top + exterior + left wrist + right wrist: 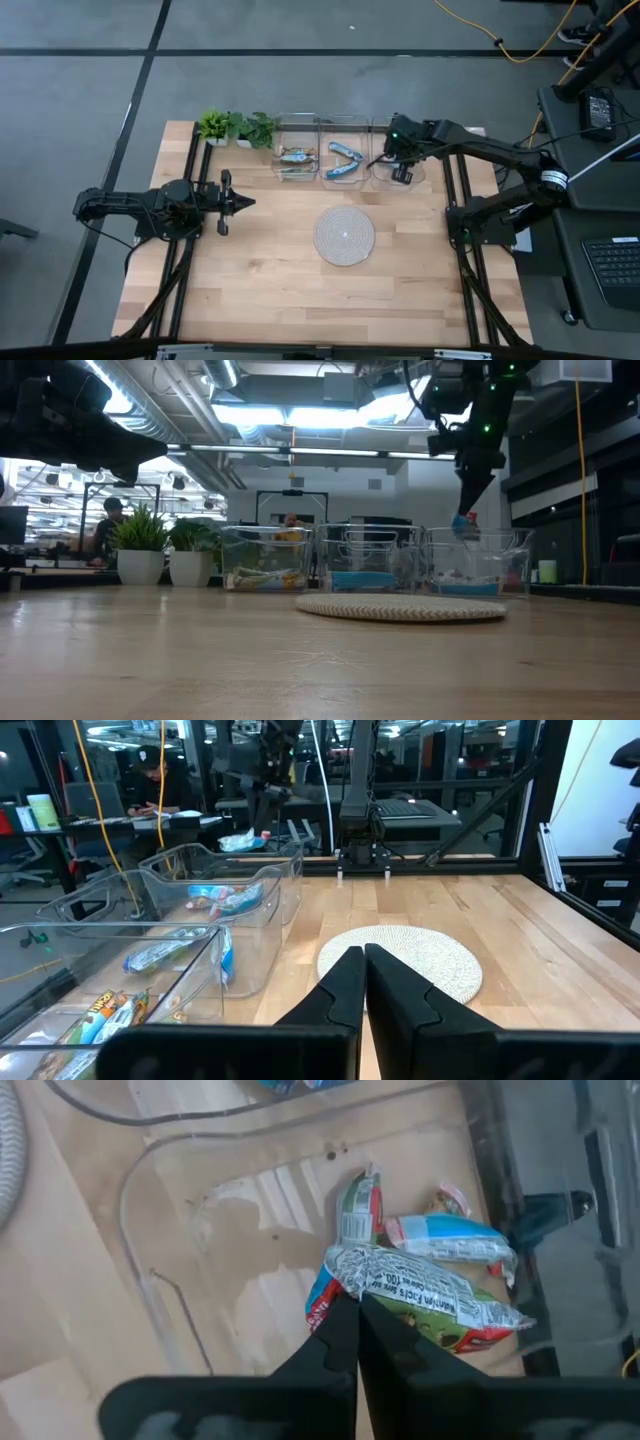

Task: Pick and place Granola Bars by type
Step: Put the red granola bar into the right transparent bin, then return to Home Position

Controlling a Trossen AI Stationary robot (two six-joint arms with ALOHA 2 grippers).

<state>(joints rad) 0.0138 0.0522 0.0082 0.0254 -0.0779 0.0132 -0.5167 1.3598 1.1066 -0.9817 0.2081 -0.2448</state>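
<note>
Right pincer pinching granola bar over bin

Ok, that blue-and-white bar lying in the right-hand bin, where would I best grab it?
Probably from straight above, across its narrow middle: the blue-and-white bar lies flat in the bin, walls blocking the sides. The right gripper, shut on another bar, must drop that first.

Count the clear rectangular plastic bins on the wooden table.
3, in a row at the far edge: left bin, middle bin, right bin under the right gripper.
</note>
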